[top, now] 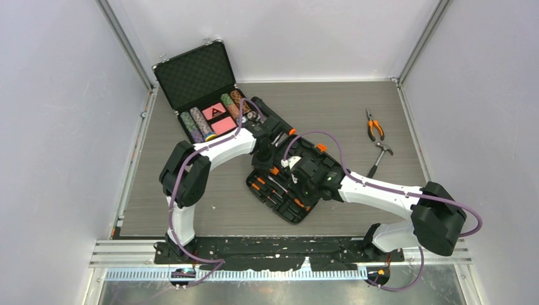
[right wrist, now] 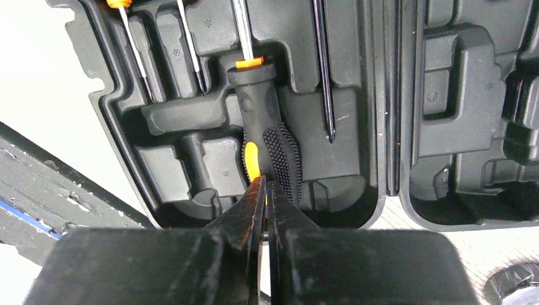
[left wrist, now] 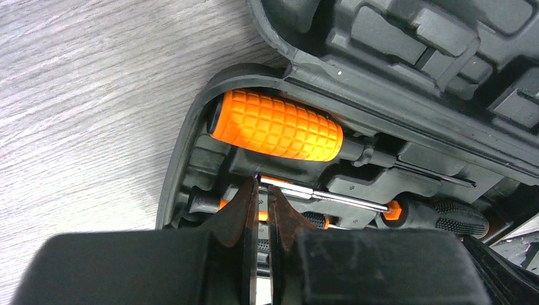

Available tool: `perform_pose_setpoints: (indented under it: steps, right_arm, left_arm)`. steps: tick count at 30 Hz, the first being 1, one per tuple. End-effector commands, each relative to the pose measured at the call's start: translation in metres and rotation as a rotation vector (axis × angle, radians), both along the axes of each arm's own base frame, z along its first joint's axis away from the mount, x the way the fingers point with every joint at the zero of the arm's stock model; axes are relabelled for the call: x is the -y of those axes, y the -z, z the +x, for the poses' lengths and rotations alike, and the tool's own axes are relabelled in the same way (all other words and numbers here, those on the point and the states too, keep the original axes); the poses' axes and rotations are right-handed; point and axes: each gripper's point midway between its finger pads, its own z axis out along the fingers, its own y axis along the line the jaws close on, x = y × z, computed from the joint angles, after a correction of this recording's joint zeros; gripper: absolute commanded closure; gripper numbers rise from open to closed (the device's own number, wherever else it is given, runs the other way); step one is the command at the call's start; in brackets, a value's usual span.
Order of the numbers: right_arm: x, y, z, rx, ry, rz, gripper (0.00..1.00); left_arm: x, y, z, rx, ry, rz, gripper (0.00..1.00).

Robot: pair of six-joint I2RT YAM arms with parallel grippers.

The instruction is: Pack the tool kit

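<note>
The table [top: 191, 210] has a grey wood-grain top. Plain white walls enclose the table on three sides: a back wall [top: 273, 38] along its far edge, a left wall [top: 57, 127] and a right wall [top: 483, 95] along its sides. An aluminium post [top: 126, 41] rises from the table's far left corner, and a second post [top: 417, 41] from its far right corner. A ribbed metal rail [top: 127, 253] runs along the table's near edge. Lighting is even and diffuse, and shadows on the table are soft.

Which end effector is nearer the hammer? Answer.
Right. The right end effector is at the case's end toward the hammer; the left end effector is at its opposite end.
</note>
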Motion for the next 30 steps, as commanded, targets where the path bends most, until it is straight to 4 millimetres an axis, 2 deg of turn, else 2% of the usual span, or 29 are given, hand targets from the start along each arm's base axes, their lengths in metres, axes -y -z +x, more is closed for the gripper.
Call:
perform_pose_setpoints:
  steps: [1, 10, 16, 20, 25, 30]
  right_arm:
    - [-0.001, 0.017, -0.022, -0.116, -0.029, -0.015, 0.92]
    - [-0.007, 0.020, -0.025, -0.156, -0.019, -0.009, 0.94]
    - [-0.011, 0.026, -0.026, -0.187, 0.006, -0.026, 0.95]
    - [-0.023, 0.023, -0.026, -0.170, -0.013, -0.038, 0.95]
    - [-0.043, 0.018, -0.028, -0.150, -0.048, -0.029, 0.95]
    - [-0.068, 0.001, -0.031, -0.106, -0.089, 0.030, 0.95]
  left_arm:
    - [-0.004, 0.035, -0.004, -0.043, -0.025, 0.073, 0.93]
    - [0.006, 0.050, -0.009, -0.105, -0.040, 0.123, 0.95]
    - [0.004, 0.063, -0.010, -0.126, -0.063, 0.180, 0.95]
    - [0.005, 0.073, -0.011, -0.147, -0.084, 0.203, 0.95]
    - [0.006, 0.071, -0.009, -0.125, -0.107, 0.248, 0.96]
    - [0.005, 0.071, -0.010, -0.075, -0.153, 0.264, 0.98]
